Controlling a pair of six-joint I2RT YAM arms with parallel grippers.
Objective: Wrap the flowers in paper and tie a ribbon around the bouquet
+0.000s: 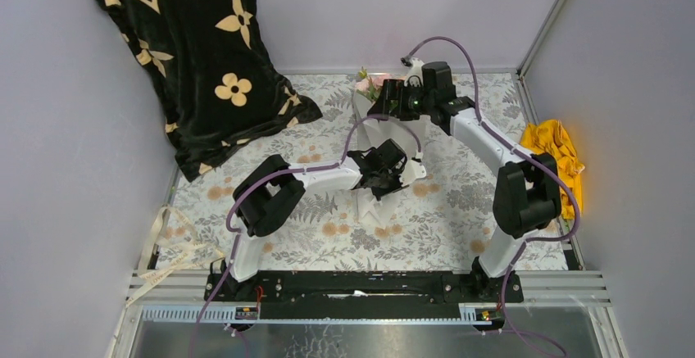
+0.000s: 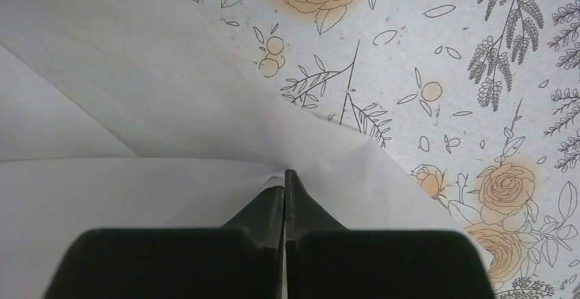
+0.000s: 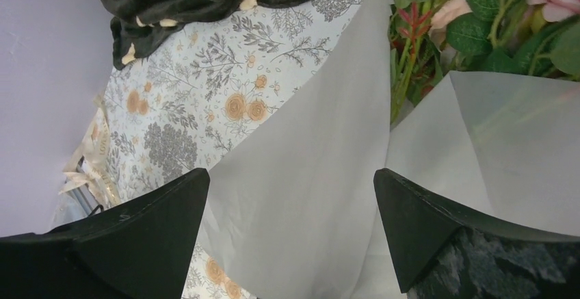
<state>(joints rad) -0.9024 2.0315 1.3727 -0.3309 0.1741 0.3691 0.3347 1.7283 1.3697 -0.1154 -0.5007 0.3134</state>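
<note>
The scene is closed in by plain pale-grey walls (image 1: 65,169) on three sides. The desk (image 1: 459,210) is covered by a grey tablecloth printed with leaves and orange roses. A black cloth (image 1: 197,55) with cream flower shapes is draped from the far left wall down onto the cloth. The paper (image 1: 385,133), a white translucent sheet, is laid down the middle of the desk from the far edge towards the arms, folded into a narrowing shape. A crumpled yellow cloth (image 1: 556,149) is seen at the right edge. The flowers (image 1: 369,85), pink roses with green leaves, are found at the far end of the paper, their heads showing above its top edge. The ribbon (image 1: 176,247) is left in a loose tangle at the near left corner, well apart from the paper.

Only from above are the walls, the yellow cloth and both arms shown together. In the left wrist view the left pincer (image 2: 285,189) is seen closed on a fold of the paper, with creases drawn into its tip. In the right wrist view the right pincer (image 3: 291,183) is held wide apart above the paper with nothing gripped, beside the leaves and stems, which are shown close.
</note>
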